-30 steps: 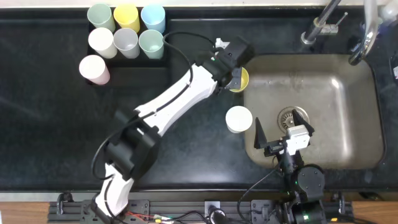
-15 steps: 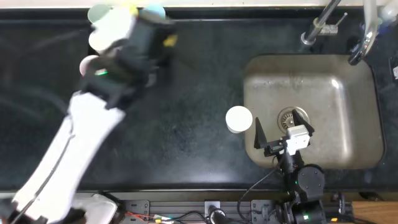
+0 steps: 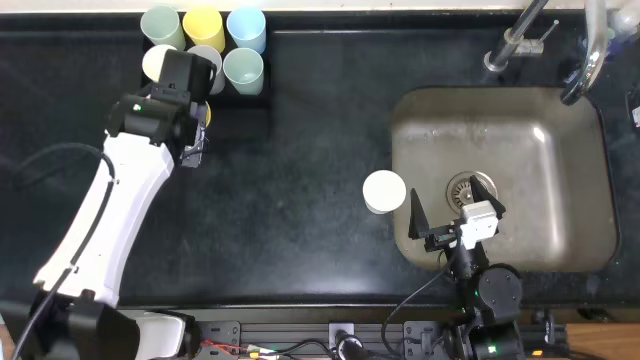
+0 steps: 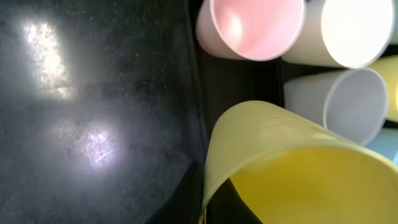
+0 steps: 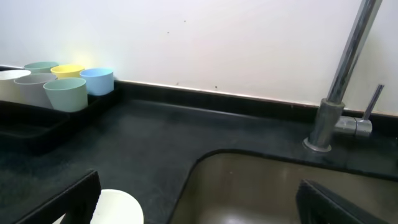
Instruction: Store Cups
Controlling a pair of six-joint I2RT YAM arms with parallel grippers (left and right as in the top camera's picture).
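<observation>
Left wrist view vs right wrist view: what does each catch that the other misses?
Left wrist alone: yellow cup in the left pincer, close up; pink cup. Right wrist alone: faucet, sink, lone white cup beside the sink. Both: black counter, tray, grey cup in it.
</observation>
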